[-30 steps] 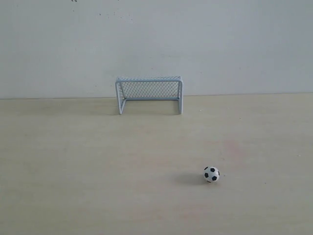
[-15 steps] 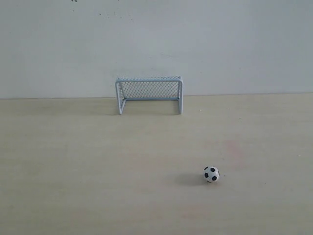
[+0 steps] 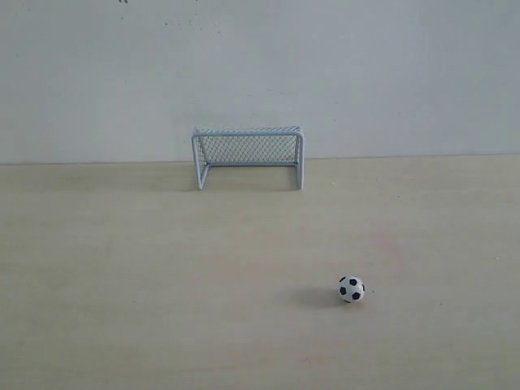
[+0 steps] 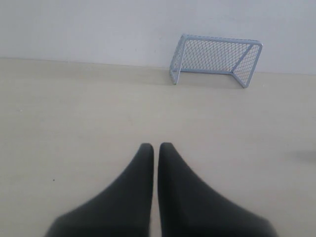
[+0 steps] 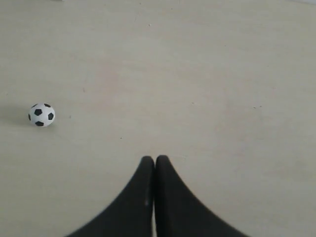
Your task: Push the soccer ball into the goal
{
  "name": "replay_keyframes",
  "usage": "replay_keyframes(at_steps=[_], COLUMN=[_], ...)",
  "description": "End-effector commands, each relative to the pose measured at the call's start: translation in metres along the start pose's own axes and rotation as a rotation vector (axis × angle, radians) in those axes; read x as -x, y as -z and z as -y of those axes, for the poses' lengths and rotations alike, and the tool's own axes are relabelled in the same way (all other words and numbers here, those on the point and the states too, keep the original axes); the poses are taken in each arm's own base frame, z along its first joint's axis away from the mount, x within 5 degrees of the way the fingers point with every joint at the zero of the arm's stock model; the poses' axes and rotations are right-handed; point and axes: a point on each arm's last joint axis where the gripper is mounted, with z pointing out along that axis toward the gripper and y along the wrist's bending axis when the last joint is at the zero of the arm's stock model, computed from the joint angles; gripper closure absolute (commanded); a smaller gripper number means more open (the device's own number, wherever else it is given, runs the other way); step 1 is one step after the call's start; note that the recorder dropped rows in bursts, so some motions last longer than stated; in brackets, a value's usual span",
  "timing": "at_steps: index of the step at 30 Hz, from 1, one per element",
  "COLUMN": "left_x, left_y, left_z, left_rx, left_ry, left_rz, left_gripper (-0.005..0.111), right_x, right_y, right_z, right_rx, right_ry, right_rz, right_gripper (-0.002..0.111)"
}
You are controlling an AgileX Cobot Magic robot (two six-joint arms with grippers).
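While the ball [image 5: 41,114] lay on the pale worktop [image 5: 222,74], it sat well off to one side of the right fingers [image 5: 143,197] and slightly ahead of their tips. It touched neither finger, and bare worktop lay between them. Those two dark fingers were pressed together tip against tip, pinching nothing. The left fingers [image 4: 140,187] were all but together too, with only a hairline slit between them, and they also held nothing. They pointed across the worktop, with the goal [image 4: 216,57] well ahead and somewhat aside of their line.

Only the exterior view showed ball and goal together. There the goal stood upright at the far edge of the worktop, against the grey-white wall [image 3: 260,65], with its mouth facing the camera. The ball rested well apart from it, nearer the camera and to the right of the goal's right post, with a faint shadow on its left. The right wrist view caught the ball but not the goal. The left wrist view caught the goal, seen at an angle with its mesh clear, but not the ball. Only the wrist views showed the fingers, so how high they hung over the worktop could not be told.
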Motion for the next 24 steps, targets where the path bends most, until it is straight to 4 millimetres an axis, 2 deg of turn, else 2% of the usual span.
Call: replay_keyframes(at_steps=[1,6,10,12,17,20,24], left_x=[-0.001,-0.001,-0.001,-0.001,-0.001,-0.001,-0.001], left_y=[0.0,0.0,0.0,0.0,0.0,0.0,0.0], left_z=[0.0,0.0,0.0,0.0,0.0,0.0,0.0], left_rx=[0.001,0.001,0.001,0.001,0.001,0.001,0.001], left_ry=[0.018,0.018,0.018,0.018,0.018,0.018,0.018], left_rz=[0.0,0.0,0.0,0.0,0.0,0.0,0.0], left_gripper=[0.102,0.102,0.102,0.102,0.102,0.102,0.102], right_x=[0.005,0.012,0.02,0.025,0.039,0.044,0.044], right_y=[-0.002,-0.016,-0.04,-0.054,-0.097,-0.119,-0.14], right_z=[0.001,0.0,-0.005,-0.006,-0.006,-0.012,-0.045], right_rx=[0.001,0.032,0.117,0.149,0.271,0.362,0.521], right_ry=[-0.048,-0.15,-0.235,-0.217,-0.033,0.084,0.45], right_rz=[0.029,0.048,-0.094,-0.205,-0.484,-0.525,-0.532], right_gripper=[0.108,0.108,0.108,0.108,0.108,0.108,0.108])
